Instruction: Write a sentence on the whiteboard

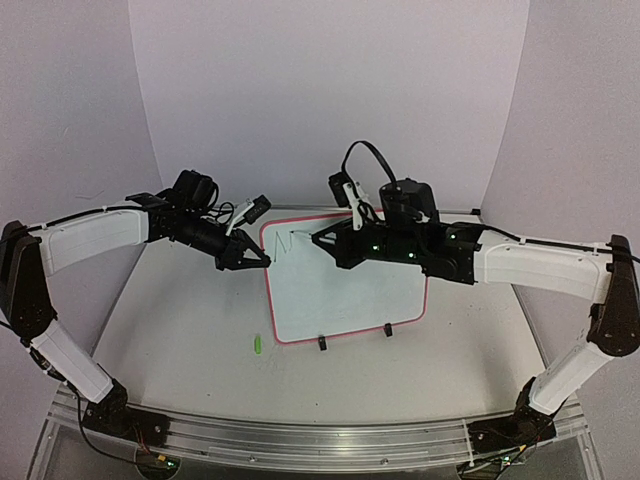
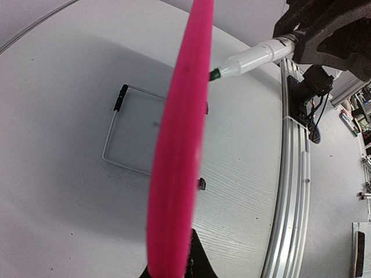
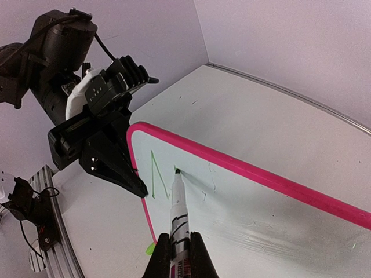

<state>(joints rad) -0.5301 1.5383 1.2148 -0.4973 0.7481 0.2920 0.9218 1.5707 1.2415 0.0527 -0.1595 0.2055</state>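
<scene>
Right wrist view: your right gripper (image 3: 179,246) is pressed together on a white marker with a green tip (image 3: 178,211), pinching its barrel. The tip touches a small rectangular whiteboard with a thin pink-red frame (image 3: 278,226) near its upper left corner. It sits just beside a zigzag of thin green strokes (image 3: 156,180), which looks like the first letter of the sentence. Your left gripper (image 3: 130,179) is pinched on the board's left frame edge, steadying it.

In the top external view the whiteboard stands mid-way across the white table (image 1: 180,340), with two black clip feet (image 1: 322,343) on its near side. The left wrist view shows a wire stand (image 2: 133,130) behind it. The board's long axis runs across the table, slightly turned. Its writing face points up and toward the arm bases. The marker's long axis runs leftward from your right gripper, tip aimed toward the left arm. A small green cap (image 1: 256,345) lies on the table near the board's lower left corner, apart from it.

Writing seems barely begun, with nearly the whole sentence left. The next move likely calls for light, even tip pressure and small strokes working rightward. The left grip should hold firm so the board neither slides nor tips.
</scene>
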